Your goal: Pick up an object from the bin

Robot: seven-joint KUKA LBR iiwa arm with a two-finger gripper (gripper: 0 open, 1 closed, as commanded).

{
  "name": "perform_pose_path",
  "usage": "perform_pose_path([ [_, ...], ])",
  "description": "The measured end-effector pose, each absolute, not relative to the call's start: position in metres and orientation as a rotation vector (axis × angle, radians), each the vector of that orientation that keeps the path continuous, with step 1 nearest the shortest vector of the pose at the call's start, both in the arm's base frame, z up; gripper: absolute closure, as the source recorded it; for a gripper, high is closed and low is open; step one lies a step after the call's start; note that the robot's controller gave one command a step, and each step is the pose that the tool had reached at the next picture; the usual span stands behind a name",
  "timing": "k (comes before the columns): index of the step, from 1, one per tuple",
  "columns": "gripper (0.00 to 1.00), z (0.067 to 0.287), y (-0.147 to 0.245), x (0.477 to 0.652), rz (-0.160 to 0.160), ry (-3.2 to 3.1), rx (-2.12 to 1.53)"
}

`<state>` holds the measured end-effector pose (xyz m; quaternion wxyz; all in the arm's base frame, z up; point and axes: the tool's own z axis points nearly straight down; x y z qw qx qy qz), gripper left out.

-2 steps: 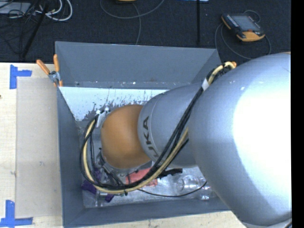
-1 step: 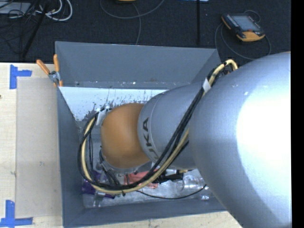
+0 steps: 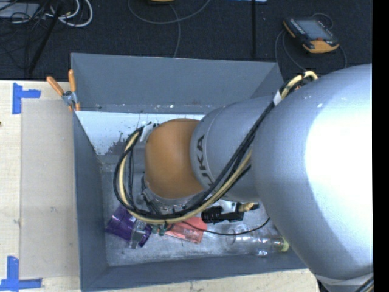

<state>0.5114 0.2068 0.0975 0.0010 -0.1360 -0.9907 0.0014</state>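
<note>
The gripper (image 3: 149,221) is down low near the bin's (image 3: 89,212) floor, in the front left part. Most of it is tucked under the round orange cover (image 3: 170,157) on the wrist, so I cannot tell if it is spread wide or pinched together, and I see nothing held in it. The closest thing is a purple plastic thing (image 3: 123,225). It lies just to the left of the gripper's tip, touching it or nearly so, and close to the left wall. Its long side seems to run from upper left to lower right. I think this is the thing to go for, because it lies nearest, though a part of it is hidden behind the gripper. Just to the right lies a flat red thing (image 3: 186,230). It is long from left to right, and one end goes under the wrist. Farther right, near the front wall, a clear bottle (image 3: 256,244) lies on its side, well apart from the purple thing. Black and yellow cables (image 3: 124,176) loop around the orange cover and hang close over the purple thing, so they could get in the way. The big grey arm (image 3: 316,163) covers the right side of the bin.
</note>
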Motion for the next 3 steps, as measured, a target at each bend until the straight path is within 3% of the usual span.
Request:
perform_pose_path([
  [1, 0.00, 0.078, 0.212, 0.509, 0.000, -3.059, -0.698],
  [2, 1.00, 0.074, 0.216, 0.544, -0.004, -3.049, -0.747],
  [3, 1.00, 0.074, 0.216, 0.544, -0.004, -3.049, -0.747],
])
